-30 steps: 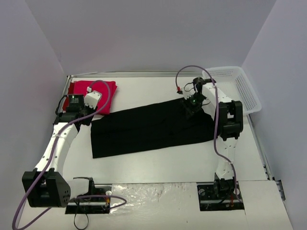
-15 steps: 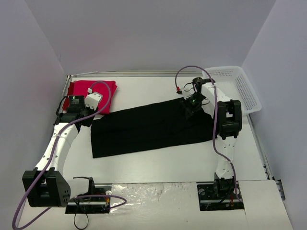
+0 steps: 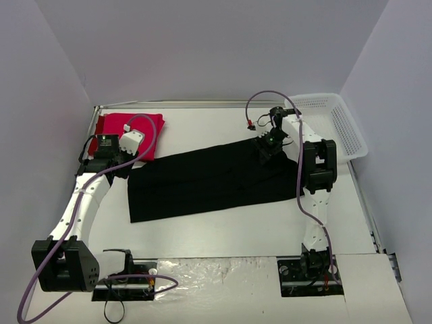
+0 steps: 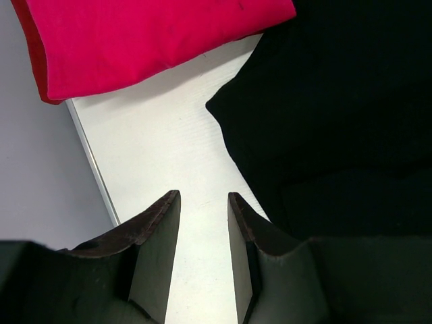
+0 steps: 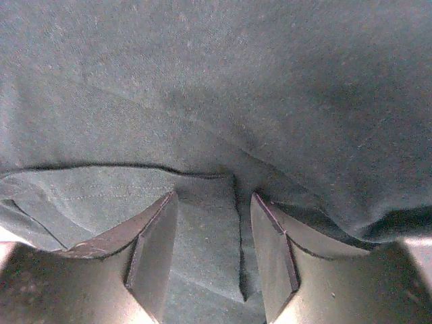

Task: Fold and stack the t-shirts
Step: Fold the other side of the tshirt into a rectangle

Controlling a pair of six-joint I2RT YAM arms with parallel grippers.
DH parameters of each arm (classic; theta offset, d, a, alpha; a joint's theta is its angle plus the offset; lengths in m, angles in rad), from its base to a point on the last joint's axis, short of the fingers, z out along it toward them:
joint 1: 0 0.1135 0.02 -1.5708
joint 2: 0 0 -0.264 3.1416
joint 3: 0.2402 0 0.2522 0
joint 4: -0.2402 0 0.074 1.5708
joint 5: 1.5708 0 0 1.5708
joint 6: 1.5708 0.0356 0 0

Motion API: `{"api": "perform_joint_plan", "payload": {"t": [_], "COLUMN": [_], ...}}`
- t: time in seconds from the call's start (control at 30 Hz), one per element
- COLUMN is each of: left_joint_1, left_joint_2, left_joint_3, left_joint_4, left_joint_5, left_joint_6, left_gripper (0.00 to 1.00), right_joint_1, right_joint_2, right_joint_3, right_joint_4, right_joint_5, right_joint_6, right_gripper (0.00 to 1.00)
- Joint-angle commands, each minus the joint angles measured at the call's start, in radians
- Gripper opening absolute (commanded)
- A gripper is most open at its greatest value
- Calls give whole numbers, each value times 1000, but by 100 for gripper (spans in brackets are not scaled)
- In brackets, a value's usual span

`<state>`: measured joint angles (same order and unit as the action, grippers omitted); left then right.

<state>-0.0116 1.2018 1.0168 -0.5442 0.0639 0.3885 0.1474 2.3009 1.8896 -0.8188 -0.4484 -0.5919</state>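
The black t-shirt (image 3: pixel 209 179) lies as a long folded band across the middle of the table. The red t-shirt (image 3: pixel 128 131) sits folded at the far left corner. My left gripper (image 3: pixel 123 167) hovers over bare table between the two shirts. In the left wrist view it (image 4: pixel 204 196) is open and empty, with red cloth (image 4: pixel 148 40) ahead and black cloth (image 4: pixel 337 115) to the right. My right gripper (image 3: pixel 264 152) is over the black shirt's far right end. Its jaws (image 5: pixel 214 196) stand open just above the cloth, with a fold edge (image 5: pixel 241 229) running between them.
A white mesh basket (image 3: pixel 351 135) stands at the far right edge of the table. A metal rail (image 3: pixel 202 104) borders the far side, and grey walls close in on three sides. Purple cables loop above both arms.
The right gripper's jaws have widened a little and its wrist has shifted slightly toward the far side. The left arm and both shirts have stayed put.
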Motion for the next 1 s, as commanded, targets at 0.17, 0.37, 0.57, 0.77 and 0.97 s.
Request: {"api": "perform_joint_plan", "payload": {"t": [0.17,0.37,0.57,0.77,0.97], "left_joint_1": [4,4,4,4,4], "left_joint_2": [-18,-18,-19,-30,-34], "left_joint_3": [0,-3,-3,0,2], "left_joint_4": [-3,-2,-3,-8,-10], "left_joint_5": [19,19,24,31,37], "left_joint_6": [1,1,1,0,-2], "left_gripper": [33,33,33,33,33], "right_joint_1": [3,3,3,3,3], "right_joint_2": [14,9,-21,-64,-136], "right_joint_3": [20,20,5,-12,-46], "right_joint_4": [-62,-62,-63,-65,-71], "right_joint_5": [16,17,25,37,36], "right_joint_6": [-8,-8,-6,-3,1], "right_gripper": [42,28,10,0,0]}}
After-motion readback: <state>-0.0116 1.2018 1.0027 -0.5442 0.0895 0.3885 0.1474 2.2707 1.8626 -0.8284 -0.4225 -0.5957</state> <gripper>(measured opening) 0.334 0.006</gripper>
